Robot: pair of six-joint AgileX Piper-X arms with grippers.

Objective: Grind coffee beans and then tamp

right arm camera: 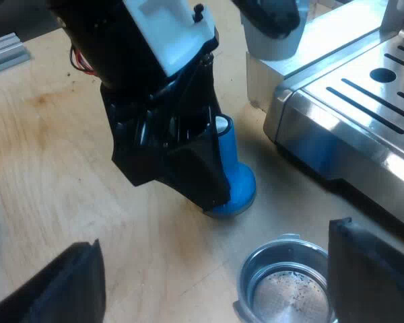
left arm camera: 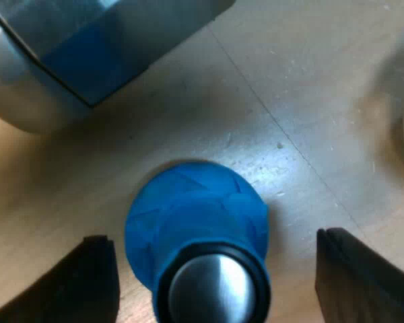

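Left gripper point(left arm camera: 214, 239) is wide open, a finger on each side of the blue tamper point(left arm camera: 195, 222), not touching it as far as I can tell; tamper stands upright on the wooden table point(left arm camera: 310, 101) just beside the espresso machine point(left arm camera: 87, 47); right gripper point(right arm camera: 215, 239) is open too, hovering over the metal holder point(right arm camera: 286, 286) lying near the tamper.

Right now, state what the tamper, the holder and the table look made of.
Tamper: matte blue plastic or rubber body, judging by its dull faceted surface, with a shiny metal cap. Holder: polished metal, bright reflections. Table: pale wood, visible grain.
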